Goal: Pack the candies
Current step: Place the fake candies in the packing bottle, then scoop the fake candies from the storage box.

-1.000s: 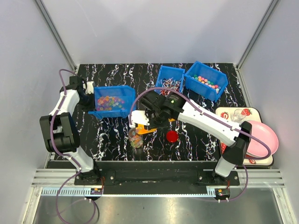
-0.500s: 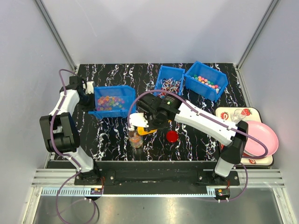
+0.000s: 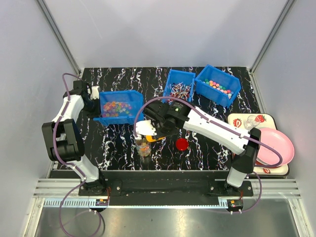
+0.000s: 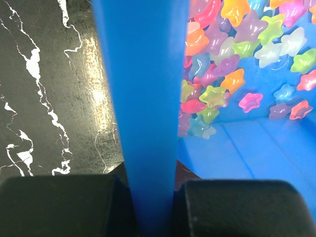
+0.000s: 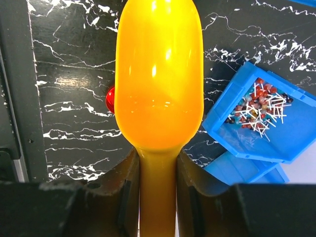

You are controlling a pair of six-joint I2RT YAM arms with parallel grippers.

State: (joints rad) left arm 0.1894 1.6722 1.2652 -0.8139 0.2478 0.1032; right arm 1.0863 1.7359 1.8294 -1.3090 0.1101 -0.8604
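Blue bin wall sits pinched in my left claw (image 4: 150,195), both pads closed flat on the plastic. The left bin (image 3: 117,108) is tipped up on the desk (image 3: 118,79), and the star candies (image 4: 232,74) are heaped against its far side. The left arm is folded, elbow near its base, with the forearm running up the left edge to the bin. No change there over the last second.

Next right is the jar (image 3: 143,147), at the near edge, lid off and partly filled with mixed sweets. The change is here: my right claw (image 5: 158,185) has turned slightly and still hangs right over the jar mouth, where it already was a second ago. It's clamped tight on the handle of the yellow scoop (image 5: 159,79). The wrist view shows no candy on the scoop face, so I read this as a pour into the jar either under way or just finished. I can't tell which.

The right arm stretches diagonally from its base across the desk, wrist bent down.

The red lid (image 3: 181,143) lies loose just right of the jar. At the far side are the middle bin (image 3: 178,85) of red-and-white wrapped pieces and the right bin (image 3: 217,85) of small round ones. The pink plate (image 3: 279,143) at far right is untouched.
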